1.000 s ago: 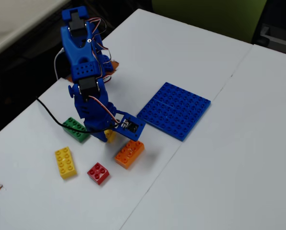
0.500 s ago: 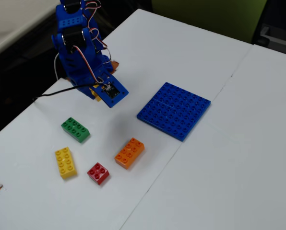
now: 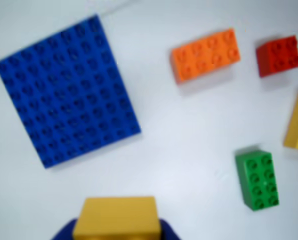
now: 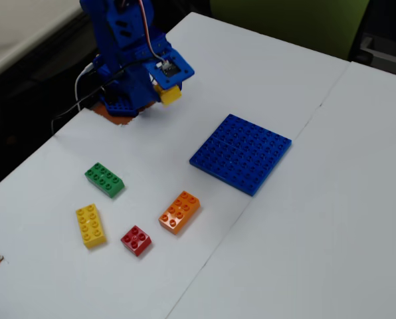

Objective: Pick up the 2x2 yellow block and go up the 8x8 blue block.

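Note:
My blue gripper (image 4: 169,92) is shut on the 2x2 yellow block (image 4: 171,94) and holds it well above the white table, near the arm's base. In the wrist view the yellow block (image 3: 117,217) fills the bottom centre between the blue jaws of the gripper (image 3: 117,231). The 8x8 blue block (image 4: 241,153) lies flat on the table to the right of the gripper in the fixed view. It also shows in the wrist view (image 3: 66,90) at upper left, apart from the held block.
On the table in the fixed view lie a green brick (image 4: 105,180), a longer yellow brick (image 4: 90,225), a red brick (image 4: 137,240) and an orange brick (image 4: 180,212). The table's edge runs along the left. A seam (image 4: 278,159) crosses the table.

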`<state>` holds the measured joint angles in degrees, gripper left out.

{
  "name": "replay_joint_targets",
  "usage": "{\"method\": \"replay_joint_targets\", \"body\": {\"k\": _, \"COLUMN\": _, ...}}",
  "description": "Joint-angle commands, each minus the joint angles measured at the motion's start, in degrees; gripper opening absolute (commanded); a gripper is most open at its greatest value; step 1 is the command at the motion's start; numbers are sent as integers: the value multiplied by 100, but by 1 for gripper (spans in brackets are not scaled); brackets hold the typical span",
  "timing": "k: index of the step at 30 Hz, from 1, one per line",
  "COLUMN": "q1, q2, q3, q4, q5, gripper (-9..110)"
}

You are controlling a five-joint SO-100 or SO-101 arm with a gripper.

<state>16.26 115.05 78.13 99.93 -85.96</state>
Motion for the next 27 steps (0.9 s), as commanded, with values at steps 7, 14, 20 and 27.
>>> {"method": "replay_joint_targets", "body": {"k": 7, "q1": -835, "q2": -703, "q3": -3182, "q4": -18, "q5": 439, "gripper": 2}}
{"method": "replay_joint_targets", "body": {"k": 14, "q1": -1151, "q2": -1740, "q3": -3850, "q4": -1688, "q5": 835, "gripper": 1}}
{"method": "replay_joint_targets", "body": {"k": 20, "q1": -1266, "q2": -2716, "q3": -4201, "q4": -1740, "q5": 457, "gripper": 1}}
{"method": "replay_joint_targets", "body": {"k": 27, "q1": -1485, "q2": -3665, "q3": -4219, "q4": -993, "q5": -404, "gripper": 1}}
